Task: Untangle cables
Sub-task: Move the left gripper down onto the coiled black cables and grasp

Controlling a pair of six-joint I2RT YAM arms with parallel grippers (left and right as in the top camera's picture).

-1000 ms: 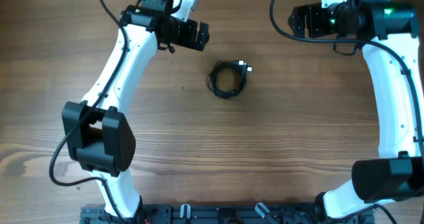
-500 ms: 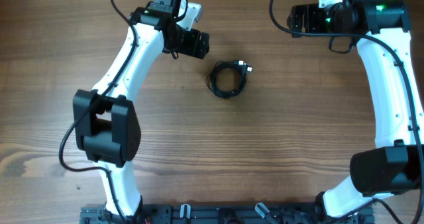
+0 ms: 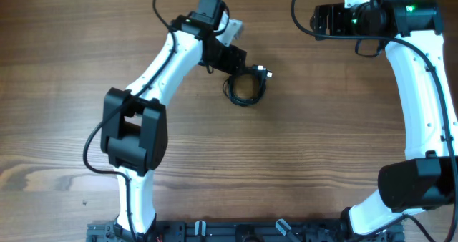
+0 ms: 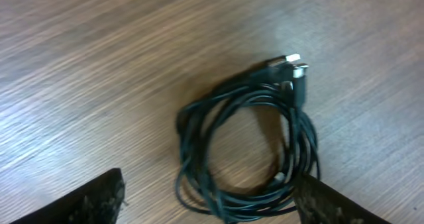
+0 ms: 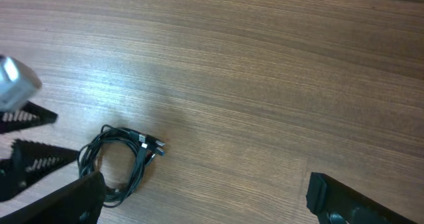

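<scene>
The cables (image 3: 245, 89) lie as one small coil of thin black wire on the table, with silver-tipped plug ends (image 3: 265, 73) at its upper right. My left gripper (image 3: 236, 59) hangs just above and left of the coil. In the left wrist view the left gripper (image 4: 212, 207) is open, its fingertips (image 4: 99, 197) standing to either side of the near arc of the cables (image 4: 191, 141), with nothing held. My right gripper (image 3: 323, 20) is far off at the top right, and in its own wrist view the right gripper (image 5: 209, 204) is open and empty, with the cables (image 5: 138, 168) at lower left.
The bare wooden table (image 3: 322, 149) surrounds the coil. The white left arm (image 3: 154, 74) slants across the left half. A black rail (image 3: 236, 231) runs along the front edge. The toothed left fingers (image 5: 30, 159) show at the left edge of the right wrist view.
My left gripper has swung to the right and nearer, from well left of the coil to its upper-left edge. The coil has not moved. The right arm shifted only slightly.
</scene>
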